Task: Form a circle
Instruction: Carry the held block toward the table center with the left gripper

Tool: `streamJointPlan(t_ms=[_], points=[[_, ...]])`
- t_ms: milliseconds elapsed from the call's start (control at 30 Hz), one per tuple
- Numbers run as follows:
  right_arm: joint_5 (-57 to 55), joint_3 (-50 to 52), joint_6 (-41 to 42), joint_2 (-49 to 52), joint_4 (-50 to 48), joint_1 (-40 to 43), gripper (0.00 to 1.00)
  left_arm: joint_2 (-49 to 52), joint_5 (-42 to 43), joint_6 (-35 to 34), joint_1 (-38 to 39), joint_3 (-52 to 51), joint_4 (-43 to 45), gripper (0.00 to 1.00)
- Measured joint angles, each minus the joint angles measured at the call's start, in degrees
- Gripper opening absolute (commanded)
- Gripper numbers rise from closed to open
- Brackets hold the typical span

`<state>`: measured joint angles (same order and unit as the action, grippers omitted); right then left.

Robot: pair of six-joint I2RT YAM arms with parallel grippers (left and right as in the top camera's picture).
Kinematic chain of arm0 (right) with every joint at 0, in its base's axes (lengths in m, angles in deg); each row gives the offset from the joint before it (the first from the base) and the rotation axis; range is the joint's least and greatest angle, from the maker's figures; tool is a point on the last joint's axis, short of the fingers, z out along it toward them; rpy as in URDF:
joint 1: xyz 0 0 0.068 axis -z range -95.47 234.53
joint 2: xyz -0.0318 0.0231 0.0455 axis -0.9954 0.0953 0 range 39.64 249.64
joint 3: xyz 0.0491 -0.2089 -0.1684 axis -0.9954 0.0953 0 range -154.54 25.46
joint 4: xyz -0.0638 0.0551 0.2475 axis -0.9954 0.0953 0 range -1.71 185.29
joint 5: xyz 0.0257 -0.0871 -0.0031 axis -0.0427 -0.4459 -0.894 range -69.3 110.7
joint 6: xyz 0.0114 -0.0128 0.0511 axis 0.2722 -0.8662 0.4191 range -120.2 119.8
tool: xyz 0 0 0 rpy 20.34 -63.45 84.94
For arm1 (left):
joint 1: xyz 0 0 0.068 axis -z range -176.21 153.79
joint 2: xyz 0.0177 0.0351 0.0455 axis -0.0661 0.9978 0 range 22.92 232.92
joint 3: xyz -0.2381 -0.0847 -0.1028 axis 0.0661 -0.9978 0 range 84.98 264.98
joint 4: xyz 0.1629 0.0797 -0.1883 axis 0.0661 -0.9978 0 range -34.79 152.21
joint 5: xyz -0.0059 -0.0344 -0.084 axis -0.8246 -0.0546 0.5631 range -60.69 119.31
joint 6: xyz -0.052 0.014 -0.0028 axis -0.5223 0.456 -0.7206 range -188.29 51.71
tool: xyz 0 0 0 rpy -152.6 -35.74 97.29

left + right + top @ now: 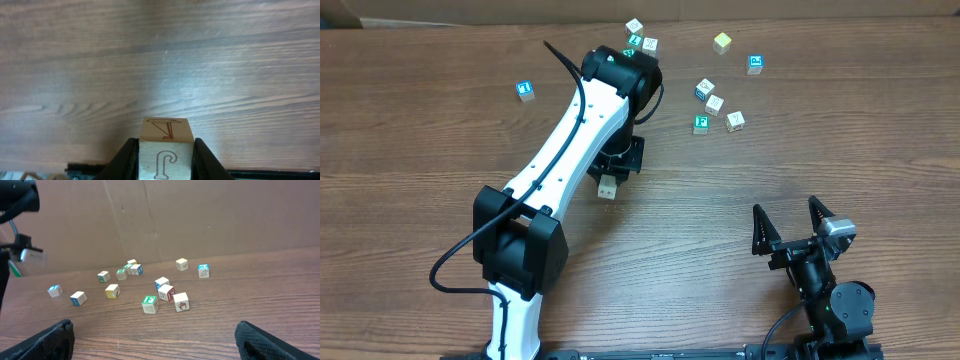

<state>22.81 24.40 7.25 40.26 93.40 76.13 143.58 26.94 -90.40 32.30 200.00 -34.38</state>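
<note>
My left gripper pinched the J cube, right gripper spread idle; I meant to lower it to the open table just in front

Prob. robotics lab bench: wood-grain table, cardboard backdrop behind, white robot arm on top.

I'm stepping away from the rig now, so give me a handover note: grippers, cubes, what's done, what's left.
Left gripper: shut on a cube, well above the table, centre-left; the cube is clear of the table.
Right gripper: open, empty, at the front right.
Four cubes: loose group at back right, gaps between them, no tight ring.
Other cubes: scattered along the back and left.
Done: one cube gripped.
To do: probably lower it and release it on the open table, away from the group.
</note>
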Motion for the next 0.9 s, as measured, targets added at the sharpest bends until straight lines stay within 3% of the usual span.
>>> streamJointPlan(t_ms=[400,900], points=[[0.0,0.0,0.0,0.0,0.0,0.0,1.00,-0.8,-1.3,-5.9,0.0,-13.7,11.9,0.17],[0.0,0.0,0.0,0.0,0.0,0.0,1.00,-1.0,-1.3,-14.1,0.0,-25.3,27.3,0.22]])
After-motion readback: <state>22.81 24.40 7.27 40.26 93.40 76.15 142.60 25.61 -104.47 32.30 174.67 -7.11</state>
